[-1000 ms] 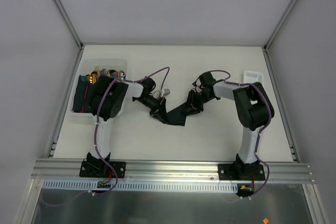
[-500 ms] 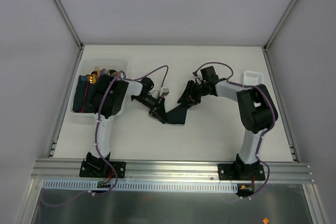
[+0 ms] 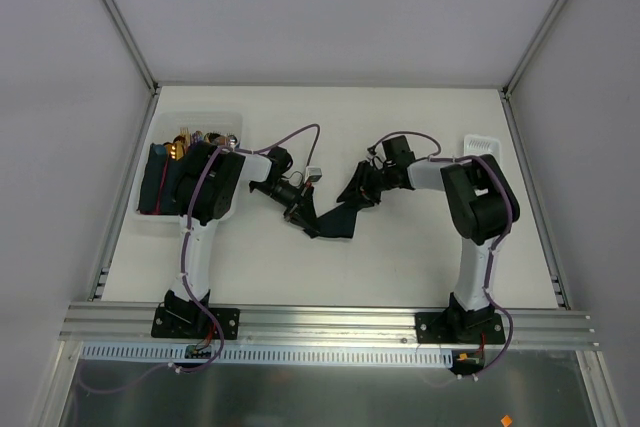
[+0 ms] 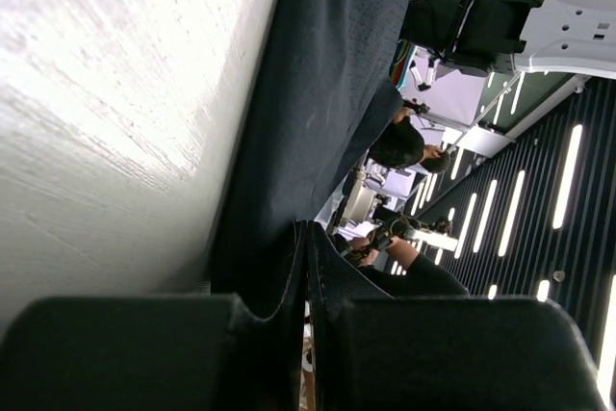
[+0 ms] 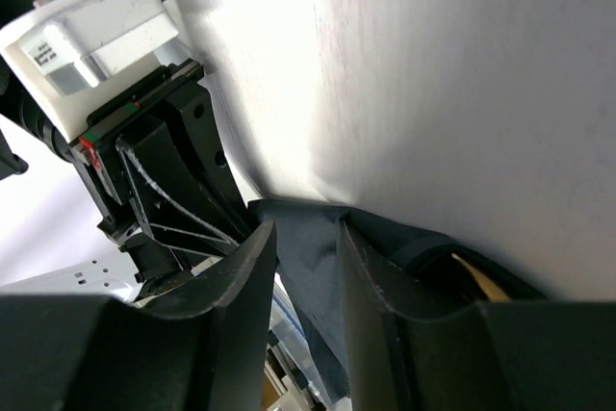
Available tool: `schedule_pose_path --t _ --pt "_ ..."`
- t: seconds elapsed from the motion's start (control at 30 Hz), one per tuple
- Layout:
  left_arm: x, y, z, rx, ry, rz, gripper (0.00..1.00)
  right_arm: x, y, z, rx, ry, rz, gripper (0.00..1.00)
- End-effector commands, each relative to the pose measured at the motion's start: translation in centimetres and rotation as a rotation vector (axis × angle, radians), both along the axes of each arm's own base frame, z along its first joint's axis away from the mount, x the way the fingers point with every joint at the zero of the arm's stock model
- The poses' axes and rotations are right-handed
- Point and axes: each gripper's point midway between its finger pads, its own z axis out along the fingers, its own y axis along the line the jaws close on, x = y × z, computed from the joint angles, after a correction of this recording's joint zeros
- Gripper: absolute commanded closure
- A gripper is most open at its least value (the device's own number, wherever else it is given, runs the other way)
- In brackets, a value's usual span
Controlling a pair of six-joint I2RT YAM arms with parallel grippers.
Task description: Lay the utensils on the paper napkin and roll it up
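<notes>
The dark navy paper napkin point(image 3: 338, 219) lies rumpled and partly folded at the table's middle. My left gripper point(image 3: 303, 215) is at its left end, and in the left wrist view the jaws point(image 4: 306, 238) are pressed together on the napkin's edge point(image 4: 318, 93). My right gripper point(image 3: 358, 190) is at the napkin's upper right corner. In the right wrist view it point(image 5: 303, 238) stands slightly open with the napkin's corner point(image 5: 310, 255) between the fingers. A gold-coloured sliver point(image 5: 474, 276) shows inside the fold. More gold-headed utensils point(image 3: 180, 143) lie in the white bin point(image 3: 150, 223).
The white bin at the far left also holds a stack of dark napkins point(image 3: 158, 179) and other cutlery. A small white ribbed tray point(image 3: 481, 144) sits at the back right. The left arm's elbow hangs over the bin.
My right gripper moved up and to the left, and the napkin's right corner went with it. My left gripper stayed at the napkin's left end.
</notes>
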Motion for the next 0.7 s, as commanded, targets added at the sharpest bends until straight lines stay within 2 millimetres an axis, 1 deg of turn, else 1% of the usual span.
schedule_pose_path --t 0.0,0.07,0.1,0.17,0.2,0.23,0.3,0.37,0.47,0.53,0.67 --pt "1.7 3.3 -7.5 0.298 -0.048 0.076 1.00 0.1 -1.2 1.3 -0.023 -0.050 -0.023 0.64" --pt "1.3 3.5 -7.6 0.336 -0.062 0.070 1.00 0.5 -1.5 2.2 -0.016 -0.075 -0.031 0.63" --pt "1.6 3.7 -7.6 0.375 -0.103 0.069 1.00 1.0 -1.5 3.0 -0.007 -0.093 -0.035 0.62" --pt "1.2 4.0 -7.6 0.414 -0.134 0.059 1.00 1.2 -1.5 3.6 -0.002 -0.101 -0.031 0.62" --pt "1.1 3.7 -7.2 0.424 -0.165 0.047 1.00 1.3 -1.6 4.0 -0.003 -0.109 -0.027 0.61" --pt "1.0 4.0 -7.4 0.457 -0.188 0.040 1.00 1.4 -1.6 4.7 0.000 -0.120 -0.026 0.61" --pt "0.9 3.9 -7.1 0.482 -0.230 0.026 1.00 1.1 -1.5 5.4 0.009 -0.127 -0.020 0.61" --pt "0.8 3.9 -7.2 0.500 -0.241 0.020 1.00 0.5 -1.6 5.9 0.021 -0.128 -0.016 0.61" --pt "0.7 3.9 -7.6 0.509 -0.223 0.018 1.00 -0.9 -1.6 6.0 0.024 -0.121 -0.002 0.61" --pt "0.6 4.0 -7.8 0.514 -0.212 0.017 1.00 -1.7 -1.5 5.7 0.023 -0.112 0.009 0.61" --pt "0.5 3.9 -8.0 0.510 -0.203 0.015 1.00 -2.7 -1.2 4.4 0.005 -0.088 0.038 0.61"
